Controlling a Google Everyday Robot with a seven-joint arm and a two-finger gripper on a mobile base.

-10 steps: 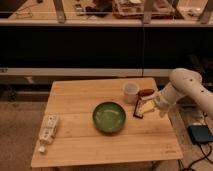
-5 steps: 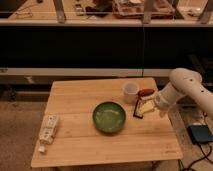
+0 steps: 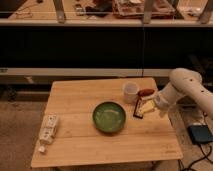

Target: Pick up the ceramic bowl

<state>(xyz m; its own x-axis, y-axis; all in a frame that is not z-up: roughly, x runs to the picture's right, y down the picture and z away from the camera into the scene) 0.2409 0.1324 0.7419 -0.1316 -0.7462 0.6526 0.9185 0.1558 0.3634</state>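
The ceramic bowl [image 3: 109, 117] is round, shallow and glossy green with a darker rim. It sits near the middle of the wooden table [image 3: 75, 145]. A small white cup [image 3: 130, 92] stands behind and to the right of it. My gripper [image 3: 144, 108] is well above the table to the right of the bowl, apart from it, at the end of the white arm [image 3: 185, 89] that comes in from the right.
A white packet [image 3: 48, 128] lies at the table's left edge. A reddish-brown item [image 3: 146, 92] lies right of the cup. A blue object [image 3: 201, 133] lies on the floor to the right. Dark shelving runs behind the table.
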